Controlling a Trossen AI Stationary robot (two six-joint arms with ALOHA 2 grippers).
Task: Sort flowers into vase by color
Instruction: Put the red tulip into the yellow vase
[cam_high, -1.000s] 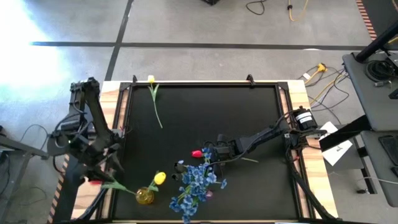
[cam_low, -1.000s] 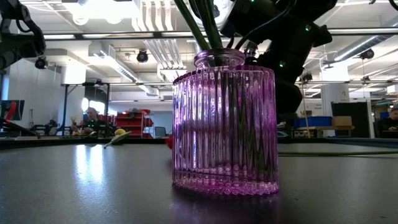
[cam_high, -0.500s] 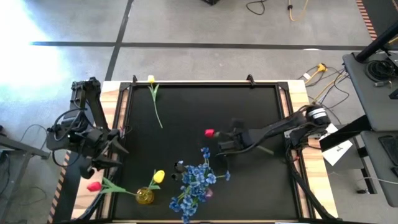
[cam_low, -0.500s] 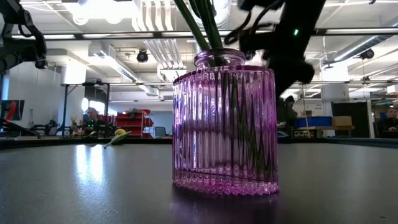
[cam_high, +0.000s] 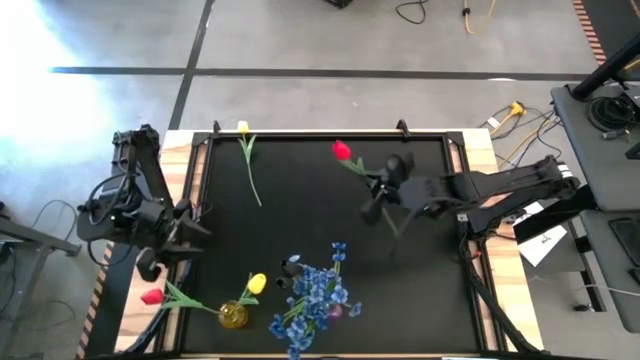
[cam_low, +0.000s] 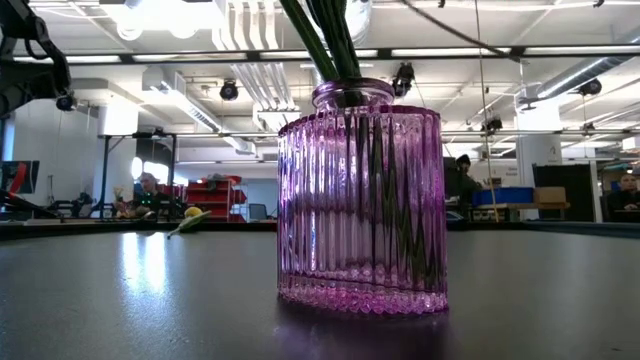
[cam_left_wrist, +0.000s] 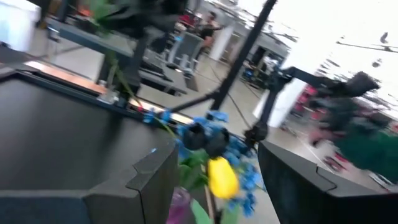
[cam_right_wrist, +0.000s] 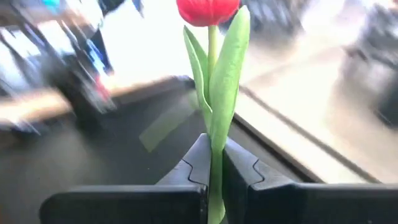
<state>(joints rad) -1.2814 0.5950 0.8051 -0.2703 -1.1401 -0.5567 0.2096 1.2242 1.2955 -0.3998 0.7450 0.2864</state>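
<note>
Tulip time: right tool (cam_right_wrist: 214, 168) pinches the red tulip (cam_high: 342, 150) by its stem, bloom lifted clear far behind the purple vase (cam_low: 361, 195) for carrying, while left tool (cam_high: 185, 235), fingers apart, waits left of that vase.

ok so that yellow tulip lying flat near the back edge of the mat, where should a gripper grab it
Grip the yellow tulip on its thin green stem near the middle, clear of the bloom at the back edge. It lies flat on the black mat, so come straight down from above, jaws set across the stem. Judged from the high view only.
</note>
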